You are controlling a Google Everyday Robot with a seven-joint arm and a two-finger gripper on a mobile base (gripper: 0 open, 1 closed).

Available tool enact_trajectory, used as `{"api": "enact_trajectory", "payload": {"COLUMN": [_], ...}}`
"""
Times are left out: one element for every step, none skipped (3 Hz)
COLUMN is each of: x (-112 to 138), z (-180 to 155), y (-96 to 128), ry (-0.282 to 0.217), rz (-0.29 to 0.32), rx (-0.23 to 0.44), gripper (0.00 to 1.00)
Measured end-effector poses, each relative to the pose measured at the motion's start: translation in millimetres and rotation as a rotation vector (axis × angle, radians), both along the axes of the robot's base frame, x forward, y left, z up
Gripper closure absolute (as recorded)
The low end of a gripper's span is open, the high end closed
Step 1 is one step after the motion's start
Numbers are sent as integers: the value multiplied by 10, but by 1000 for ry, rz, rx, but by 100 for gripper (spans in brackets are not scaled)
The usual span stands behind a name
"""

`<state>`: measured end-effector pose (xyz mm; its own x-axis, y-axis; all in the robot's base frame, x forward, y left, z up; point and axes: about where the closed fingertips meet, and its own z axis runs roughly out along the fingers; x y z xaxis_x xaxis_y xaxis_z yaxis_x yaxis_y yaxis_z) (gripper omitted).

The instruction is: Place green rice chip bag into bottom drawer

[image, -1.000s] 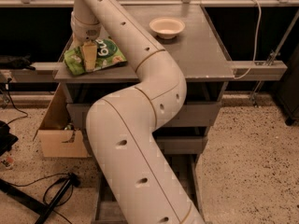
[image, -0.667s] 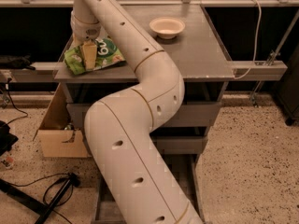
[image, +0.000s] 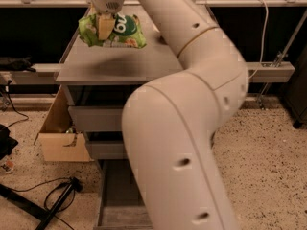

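Observation:
The green rice chip bag [image: 120, 31] is a crinkly light-green pouch with white lettering. It hangs in the air above the grey cabinet top [image: 115, 63] at the upper left. My gripper [image: 105, 25] is shut on the bag's left part, one tan finger [image: 106, 28] showing in front of it. The bottom drawer [image: 117, 202] is pulled out at floor level below the two upper drawers [image: 96, 119]. Its grey inside shows at the bottom of the view, and my big white arm [image: 182, 143] hides its right part.
An open cardboard box [image: 60, 138] stands on the floor left of the cabinet. Black cables and a stand leg [image: 57, 200] lie on the speckled floor at the lower left. A rail with a white cable [image: 268, 32] runs behind the cabinet.
The bag has come up off the cabinet top in my gripper. My arm now hides the white bowl, and the open bottom drawer still shows.

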<state>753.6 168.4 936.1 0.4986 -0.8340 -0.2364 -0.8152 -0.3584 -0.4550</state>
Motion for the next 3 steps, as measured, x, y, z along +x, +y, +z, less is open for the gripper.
{"api": "enact_trajectory", "payload": {"x": [-249,-803,-1701], "z": [652,1269,1577], "y": [-448,-711,-452], "ry": [-101,-180,-184], "rz": [-66,-101,-28], "rx": [147,311,531], "gripper": [100,100,100]}}
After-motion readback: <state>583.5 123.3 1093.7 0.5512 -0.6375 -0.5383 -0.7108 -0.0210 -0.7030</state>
